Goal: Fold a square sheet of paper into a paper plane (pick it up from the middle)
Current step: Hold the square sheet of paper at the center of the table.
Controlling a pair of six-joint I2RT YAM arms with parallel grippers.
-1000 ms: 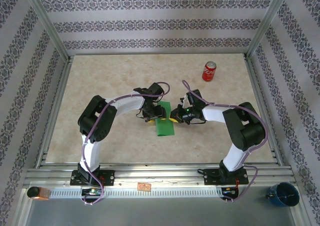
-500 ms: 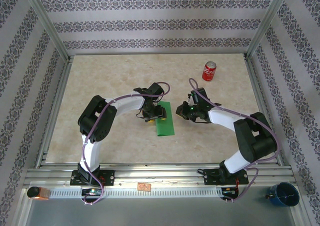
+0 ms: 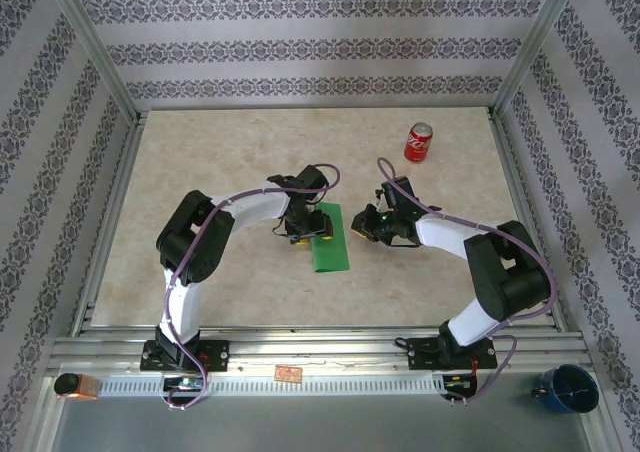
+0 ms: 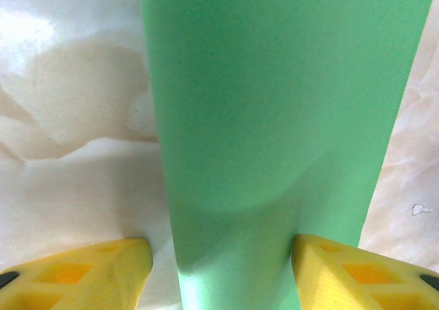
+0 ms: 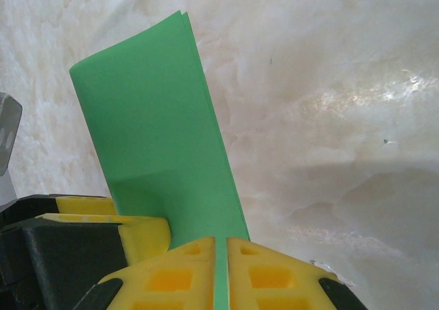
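**Top view with both wrist views: early fold stage.** The sheet of paper (image 3: 330,244) lies near the middle of the counter (image 3: 200,162), already doubled lengthways into a narrow strip. The right wrist view shows two layered edges at its far end. No nose or wing folds are visible, so the work is judged to be near its beginning.

**Change over the last second.** The right gripper (image 3: 357,226), which lay over the strip's right edge, has drawn back and now stands just beside that edge. Its elbow has swung outward toward the right side of the counter. Most of this retreat came in the first half of the interval, and the arm has hardly moved since. The sheet and the left arm have kept their places.

**Right gripper.** It is closed to a thin slit. Green shows in the slit, but whether an edge is nipped there or the sheet merely lies behind it cannot be told.

**Left gripper** (image 4: 223,258). It is partly open, with one yellow finger just off the strip's left edge and the other on top of the strip, whose left part runs between them. As far as the view allows, it straddles the strip's left edge rather than clamps it.

**Reading.** The pressing of the first crease appears finished, which would free the right arm for the next fold. The soda can (image 3: 418,143) stands well apart at the far right, uninvolved.
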